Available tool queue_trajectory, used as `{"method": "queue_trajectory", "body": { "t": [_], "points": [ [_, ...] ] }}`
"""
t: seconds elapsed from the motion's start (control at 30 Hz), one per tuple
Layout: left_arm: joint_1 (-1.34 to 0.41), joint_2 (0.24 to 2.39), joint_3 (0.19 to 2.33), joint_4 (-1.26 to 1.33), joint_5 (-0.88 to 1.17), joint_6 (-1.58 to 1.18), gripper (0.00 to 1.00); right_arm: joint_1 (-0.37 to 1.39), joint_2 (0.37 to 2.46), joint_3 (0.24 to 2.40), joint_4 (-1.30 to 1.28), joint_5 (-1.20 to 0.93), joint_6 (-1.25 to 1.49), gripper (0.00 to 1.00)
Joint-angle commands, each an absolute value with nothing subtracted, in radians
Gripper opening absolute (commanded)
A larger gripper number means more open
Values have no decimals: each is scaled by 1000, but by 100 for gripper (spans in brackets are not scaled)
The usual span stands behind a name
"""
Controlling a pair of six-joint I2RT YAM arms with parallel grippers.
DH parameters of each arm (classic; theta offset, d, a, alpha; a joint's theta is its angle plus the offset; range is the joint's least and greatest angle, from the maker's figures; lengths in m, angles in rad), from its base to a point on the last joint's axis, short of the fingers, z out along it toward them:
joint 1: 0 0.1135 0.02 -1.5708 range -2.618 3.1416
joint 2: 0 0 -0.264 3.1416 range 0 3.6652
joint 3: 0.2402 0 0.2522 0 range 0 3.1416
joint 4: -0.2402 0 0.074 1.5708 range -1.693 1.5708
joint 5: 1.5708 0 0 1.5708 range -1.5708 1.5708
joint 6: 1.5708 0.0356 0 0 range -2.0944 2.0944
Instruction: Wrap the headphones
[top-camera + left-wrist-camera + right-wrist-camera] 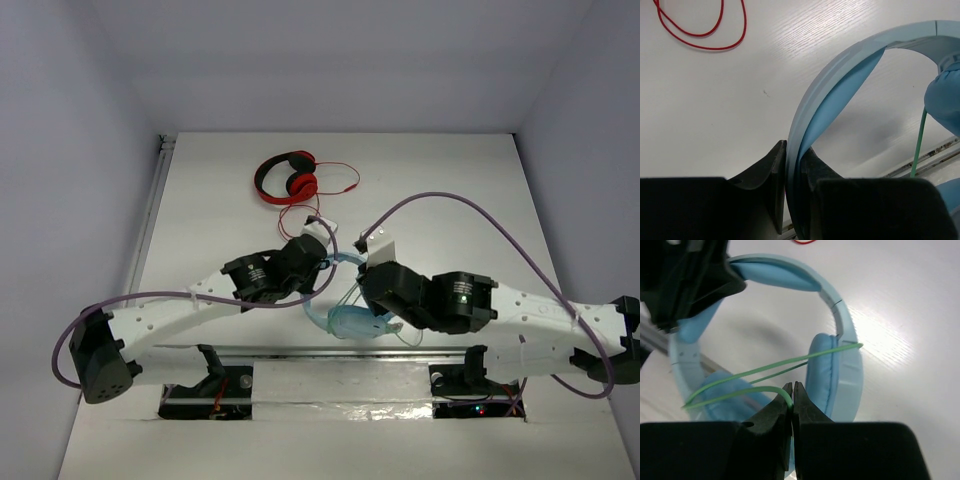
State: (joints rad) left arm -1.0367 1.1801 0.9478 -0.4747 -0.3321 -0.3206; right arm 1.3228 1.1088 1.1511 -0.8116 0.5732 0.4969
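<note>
While the top view hides most of the light-blue headphones (352, 322) under the two wrists, it alone places them: held above the white table (450, 180), close to its near edge and about midway between the arms. The red headphones (287, 178) and their red cable (335, 190) lie well apart on the far side. From the left wrist, the left gripper (792, 160) is seen pinching the wide band (840, 75) edgewise between its pads. The band arcs up and right to a padded ear cup (946, 100), with a strand of the green cable (918, 145) running beside it. Only the right wrist view shows the right gripper (792, 392) pressed together on the green cable, which curls out of the fingertips to the left. Two more strands stretch across the gap between the cups. Seen from above, the headphones' long axis runs left to right, the top of the band on the left at the left gripper and the cups toward the right gripper.
</note>
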Motion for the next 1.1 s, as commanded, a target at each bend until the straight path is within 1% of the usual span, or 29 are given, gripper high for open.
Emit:
{"method": "queue_trajectory", "body": {
  "t": [0.0, 0.17, 0.33, 0.43, 0.6, 0.7, 0.8, 0.83, 0.87, 0.93, 0.97, 1.07],
  "points": [
    [-1039, 1132, 993, -525, -243, -209, 0, 1293, 1132, 1195, -825, 812, 497, 0],
    [-1039, 1097, 992, -528, -204, -178, 0, 1293, 1099, 1178, -769, 894, 528, 0],
    [-1039, 1126, 1003, -541, -267, -169, 0, 1293, 1074, 1196, -761, 945, 517, 10],
    [-1039, 1160, 1019, -558, -278, -149, 0, 1284, 1072, 1219, -775, 977, 511, 13],
    [-1039, 1175, 1043, -580, -321, -126, 0, 1273, 1048, 1230, -782, 1005, 506, 13],
    [-1039, 1164, 1052, -568, -273, -109, 0, 1252, 1029, 1217, -773, 1026, 492, 15],
    [-1039, 1143, 1063, -558, -233, -100, 0, 1198, 1012, 1204, -755, 1028, 473, 17],
    [-1039, 1138, 1068, -558, -219, -100, 0, 1183, 1006, 1187, -738, 1026, 462, 20],
    [-1039, 1135, 1078, -558, -204, -100, 0, 1146, 991, 1174, -676, 1014, 424, 21],
    [-1039, 1126, 1088, -557, -146, -100, 0, 1099, 980, 1143, -615, 970, 384, 22],
    [-1039, 1121, 1091, -551, -132, -100, 0, 1048, 979, 1122, -567, 954, 367, 22],
    [-1029, 1091, 1092, -525, -88, -101, 0, 991, 979, 1086, -499, 893, 350, 22]
  ]
}}
